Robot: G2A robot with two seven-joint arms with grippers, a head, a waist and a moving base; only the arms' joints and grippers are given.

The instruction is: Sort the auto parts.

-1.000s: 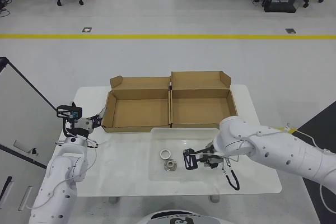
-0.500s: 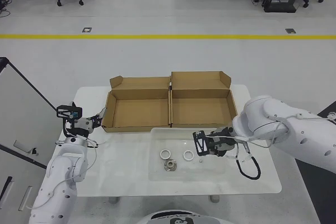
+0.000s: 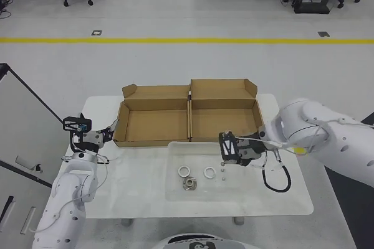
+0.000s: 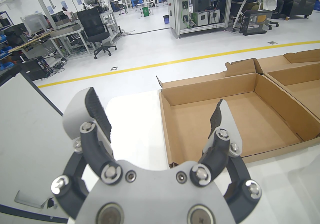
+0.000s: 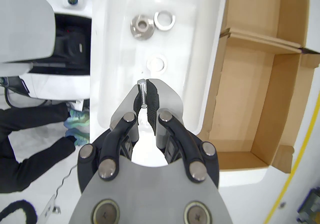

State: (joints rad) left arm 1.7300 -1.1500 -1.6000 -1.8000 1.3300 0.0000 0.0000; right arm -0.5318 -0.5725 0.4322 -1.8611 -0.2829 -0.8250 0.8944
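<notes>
Right wrist view, mid-frame: pinching a small silver threaded bolt (image 5: 143,94) in the right gripper (image 5: 144,84), above the white plastic tray (image 5: 182,44). Looks like mid-carry; next, gotta swing over the brown cardboard box (image 5: 245,89), frame right, and let go.

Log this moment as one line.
right hand: shut on bolt, over tray | left hand: open, beside box | tray: two rings, one nut

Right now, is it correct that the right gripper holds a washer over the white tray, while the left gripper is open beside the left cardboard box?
Not quite: the right gripper holds a threaded bolt, not a washer, as the right wrist view shows. It is over the white tray, and the left gripper is open beside the left cardboard box.
</notes>
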